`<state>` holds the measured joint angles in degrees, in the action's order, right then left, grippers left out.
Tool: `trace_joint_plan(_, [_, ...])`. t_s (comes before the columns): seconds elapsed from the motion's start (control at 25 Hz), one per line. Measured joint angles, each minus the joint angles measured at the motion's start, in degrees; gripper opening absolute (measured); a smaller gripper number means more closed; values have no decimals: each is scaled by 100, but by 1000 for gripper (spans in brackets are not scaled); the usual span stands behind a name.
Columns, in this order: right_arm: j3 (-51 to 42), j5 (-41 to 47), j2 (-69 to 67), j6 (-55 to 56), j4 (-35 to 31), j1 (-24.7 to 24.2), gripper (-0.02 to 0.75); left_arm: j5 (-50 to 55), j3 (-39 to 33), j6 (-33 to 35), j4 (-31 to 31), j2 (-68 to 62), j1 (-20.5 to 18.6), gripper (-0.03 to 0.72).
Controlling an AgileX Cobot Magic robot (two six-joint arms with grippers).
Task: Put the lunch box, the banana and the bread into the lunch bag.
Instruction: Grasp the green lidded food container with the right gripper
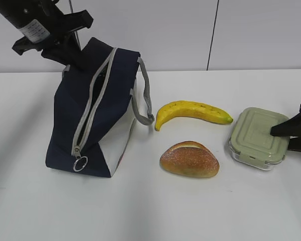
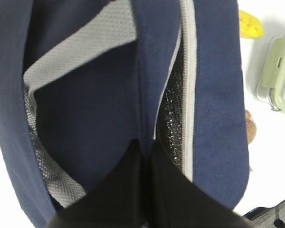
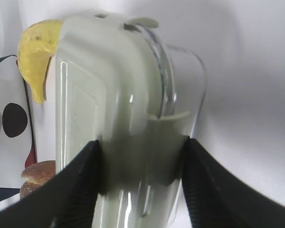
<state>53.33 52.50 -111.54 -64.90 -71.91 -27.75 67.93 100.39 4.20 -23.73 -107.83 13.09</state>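
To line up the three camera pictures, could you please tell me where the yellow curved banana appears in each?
Exterior: yellow curved banana, centre right, behind the bun.
Left wrist: only its tip, top right corner.
Right wrist: one end, upper left.
Shared landmark: the sage-green-lidded lunch box beside it.

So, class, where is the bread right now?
In the exterior view the bread lies on the table, right of the lunch bag, just below the banana.

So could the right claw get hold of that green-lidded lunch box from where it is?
Probably yes. The right claw already straddles the right-hand edge of the lunch box, one finger on each side; the banana and bread lie clear to its left.
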Motion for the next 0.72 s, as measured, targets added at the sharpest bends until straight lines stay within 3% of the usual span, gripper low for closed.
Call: trace_joint_plan(0.72, [-9,614,-12,-162,-50,0,367,16,0,0,0,0,0,0])
